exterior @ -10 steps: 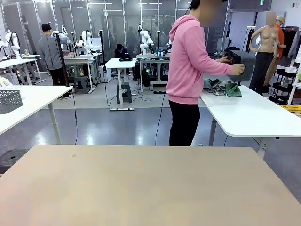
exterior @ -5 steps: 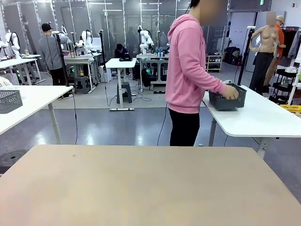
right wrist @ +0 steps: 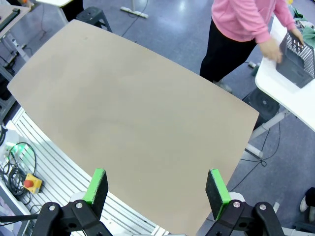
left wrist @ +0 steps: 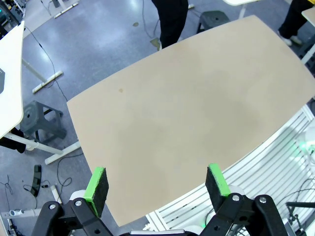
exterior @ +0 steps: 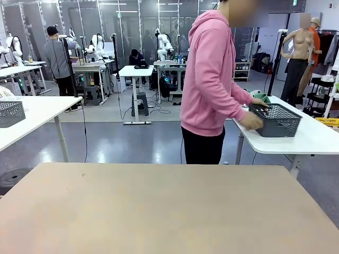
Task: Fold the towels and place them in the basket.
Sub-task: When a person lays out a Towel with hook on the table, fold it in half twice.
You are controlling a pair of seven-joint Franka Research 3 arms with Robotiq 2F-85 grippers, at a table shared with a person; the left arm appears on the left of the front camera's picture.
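Front view: a person (exterior: 209,79) is holding the basket (exterior: 279,120) — a green towel (exterior: 260,97) showing at its far rim — past the beige table's (exterior: 159,206) far right corner, nearer the right gripper (right wrist: 156,189) (it and the left gripper (left wrist: 156,189) are hanging wide open, empty).

The person (exterior: 209,79) no longer holds the basket (exterior: 278,121) up above the white side table (exterior: 312,142); it now sits on the tabletop, farther right and nearer the front edge, with the hands (exterior: 250,121) gripping its rim, the torso leaning in, and a green towel (exterior: 261,97) just behind it.
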